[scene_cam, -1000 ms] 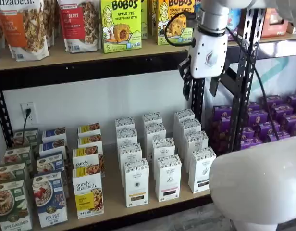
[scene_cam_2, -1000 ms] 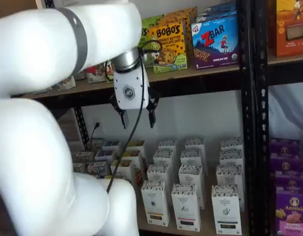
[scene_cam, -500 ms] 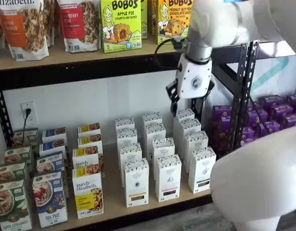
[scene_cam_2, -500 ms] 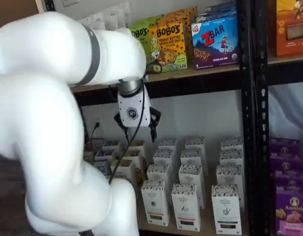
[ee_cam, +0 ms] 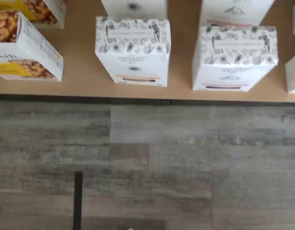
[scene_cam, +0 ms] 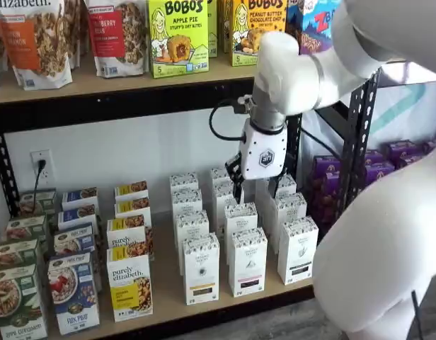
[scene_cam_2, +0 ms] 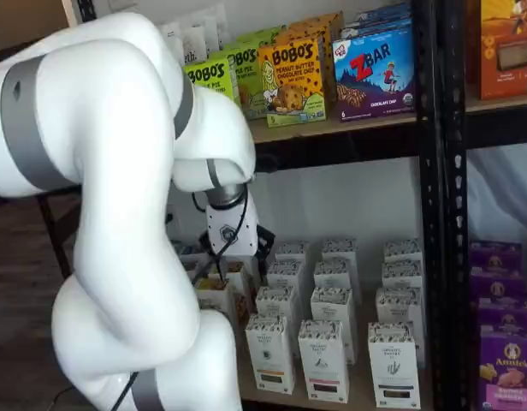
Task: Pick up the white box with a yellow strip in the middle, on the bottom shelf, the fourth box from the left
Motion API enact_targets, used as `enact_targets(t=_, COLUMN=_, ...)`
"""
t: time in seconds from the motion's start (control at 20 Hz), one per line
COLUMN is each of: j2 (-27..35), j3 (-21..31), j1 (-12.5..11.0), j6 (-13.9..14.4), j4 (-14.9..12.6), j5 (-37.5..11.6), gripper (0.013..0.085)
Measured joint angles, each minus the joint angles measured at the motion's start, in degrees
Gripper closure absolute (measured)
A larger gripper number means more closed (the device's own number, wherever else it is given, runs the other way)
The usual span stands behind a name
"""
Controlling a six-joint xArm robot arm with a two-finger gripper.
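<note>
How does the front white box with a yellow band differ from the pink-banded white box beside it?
The white box has a yellow-tan band and a round black logo; the pink-banded box has a pink band and a paler, pointed logo. Both are tall narrow cartons with speckled tops, upright.
</note>
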Motion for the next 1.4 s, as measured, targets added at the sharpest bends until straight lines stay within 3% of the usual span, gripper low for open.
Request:
enact_targets(t=0.15, j2=4.05, j3=-0.30, j1=0.25, j6=0.54, j4=-0.53, j5=-4.46, gripper=0.0130)
enact_targets(t=0.3, j2=8.24, j3=-1.37, j1=0.03, j6=2.73, j4=-3.60, j5=-8.32, gripper=0.0130)
enact_targets(t=0.6, j2=15.88, j3=-3.43, j1=-0.77, j6=1.84, j4=-3.46, j5=-14.43, gripper=0.0130)
enact_targets(t=0.75, j2=19.75, j3=-4.02, j1=-0.20, j6=-0.46, j4=-0.41, j5=-17.77, gripper=0.0130)
enact_targets(t=1.0, j2=25.95, j3=-5.10, j1=2.07, j6=-1.13, j4=2.51, j5=-22.36, gripper=0.0130)
enact_targets(t=1.15, j2=30.41, j3=-6.39, j1=4.09, j6=-2.29, j4=5.61, j5=-26.12, gripper=0.0130)
enact_targets(t=1.4, j2=36.50, j3=-9.71, j1=6.17, j6=-1.00, j4=6.28, j5=-28.88, gripper=0.0130)
